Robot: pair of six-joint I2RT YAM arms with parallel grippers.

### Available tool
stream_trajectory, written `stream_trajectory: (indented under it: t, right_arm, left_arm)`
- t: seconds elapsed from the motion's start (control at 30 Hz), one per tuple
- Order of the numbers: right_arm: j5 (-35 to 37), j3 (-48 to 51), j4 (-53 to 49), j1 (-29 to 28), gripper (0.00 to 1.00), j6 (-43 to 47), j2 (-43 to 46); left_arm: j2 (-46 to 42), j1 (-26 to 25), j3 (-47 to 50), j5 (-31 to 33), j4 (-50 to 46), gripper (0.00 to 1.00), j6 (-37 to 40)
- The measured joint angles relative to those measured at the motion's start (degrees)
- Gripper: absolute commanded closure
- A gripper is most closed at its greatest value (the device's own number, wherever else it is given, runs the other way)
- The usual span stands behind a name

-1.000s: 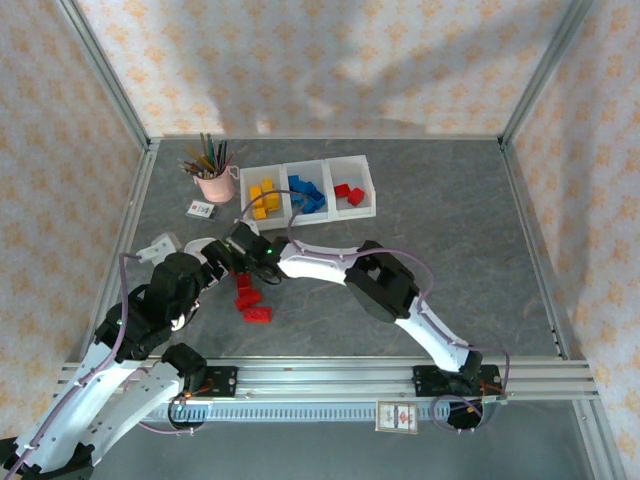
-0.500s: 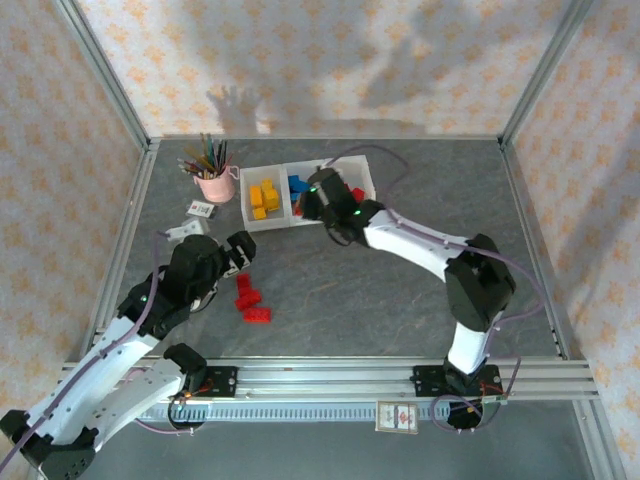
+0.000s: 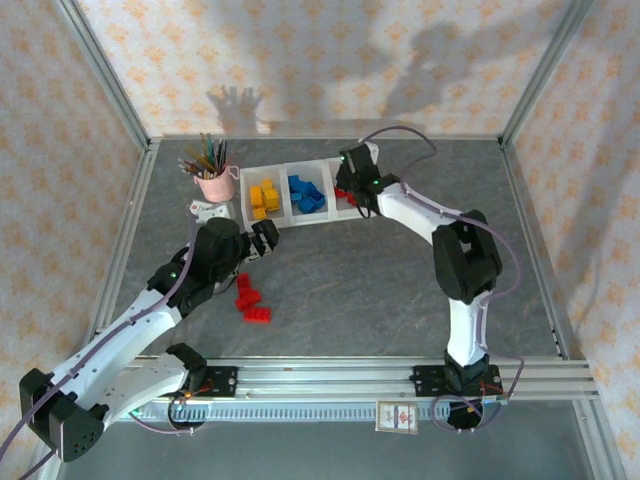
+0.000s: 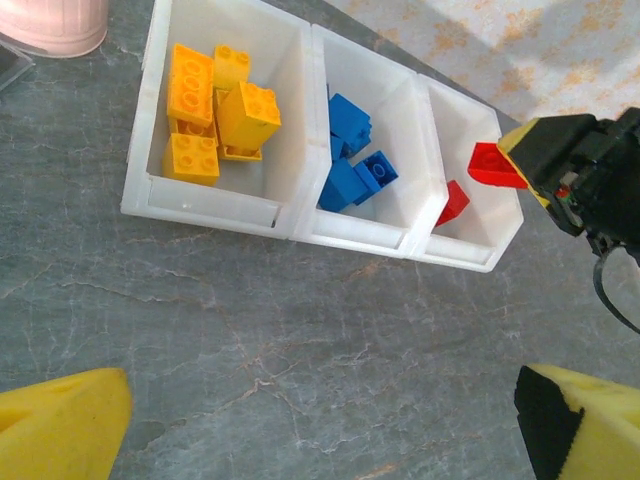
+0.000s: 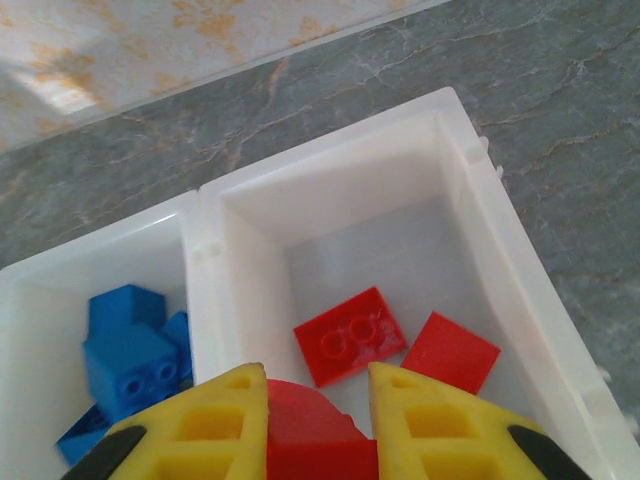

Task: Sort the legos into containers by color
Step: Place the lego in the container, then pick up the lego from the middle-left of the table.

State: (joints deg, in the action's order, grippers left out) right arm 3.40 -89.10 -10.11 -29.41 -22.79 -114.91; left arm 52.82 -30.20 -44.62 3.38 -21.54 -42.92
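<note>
My right gripper hangs over the right bin of the containers, shut on a red lego between its yellow fingers. Two flat red legos lie in that bin below it. Blue legos fill the middle bin and yellow ones the left. Three more red legos lie loose on the table. My left gripper is open over bare table just in front of the tray, nothing between its fingertips. In the left wrist view the right gripper holds its red lego above the bin.
A pink cup of pencils stands left of the tray, with a small card lying in front of it. Metal frame posts and patterned walls close in the grey table.
The right arm has swung from the table's left middle to above the right bin, carrying the red lego. The left arm has reached forward toward the tray, still open.
</note>
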Motion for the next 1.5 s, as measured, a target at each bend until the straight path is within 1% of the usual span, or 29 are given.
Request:
stream_trajectory:
  t: [0.07,0.1,0.17,0.37,0.47,0.57,0.63,0.73,0.87,1.0,1.2,1.37,1.5]
  right_arm:
    - [0.2,-2.1,-0.9,0.2,0.72,0.5,-2.1]
    - [0.3,-3.0,-1.2,0.4,0.7,0.8,-3.0]
    - [0.3,-3.6,-1.7,0.6,0.61,1.2,-3.7]
    - [0.2,-3.8,-3.2,0.5,0.52,2.4,-3.4]
    - [0.3,-2.7,-3.6,0.1,0.49,2.7,-1.6]
    - [0.3,0.1,-3.8,-1.5,0.45,3.0,2.4]
    - [0.3,2.3,-3.6,-4.0,0.42,3.0,5.5]
    - [0.3,4.9,-3.3,-9.4,0.38,2.9,8.5]
    - [-0.2,7.1,-2.5,-17.7,0.33,2.6,9.0]
    - [-0.5,8.0,-2.6,-24.3,0.29,1.8,8.2]
    - [-0.6,6.8,-2.5,-31.4,0.24,0.3,2.8]
    - [-0.4,0.5,-4.2,-35.9,0.22,-0.1,-5.5]
    - [-0.2,-4.8,-5.9,-38.1,0.22,-0.1,-9.9]
  left_arm:
    - [0.6,0.0,0.0,0.0,0.2,0.0,0.0]
    - [0.6,0.0,0.0,0.0,0.2,0.01,0.1]
    - [0.5,0.0,-0.1,0.0,0.2,0.01,0.4]
    - [-0.6,0.0,-0.6,0.1,-0.1,0.01,0.9]
    - [-2.0,0.0,-0.8,0.6,-1.0,0.01,1.0]
    - [-3.9,0.0,-0.9,1.7,-3.0,0.01,0.8]
    - [-5.5,0.0,-1.0,2.3,-4.6,0.01,0.5]
    - [-8.1,0.0,-1.0,3.5,-7.5,0.01,-0.7]
    - [-12.2,0.0,-1.0,5.1,-11.6,0.01,-2.8]
    - [-15.9,0.0,-1.0,6.8,-15.5,0.01,-5.0]
    - [-19.6,0.0,-1.0,9.2,-20.7,0.01,-7.9]
    - [-21.4,0.0,-0.9,10.7,-23.6,0.01,-9.8]
    - [-21.9,0.0,-0.9,12.0,-25.5,0.0,-10.9]
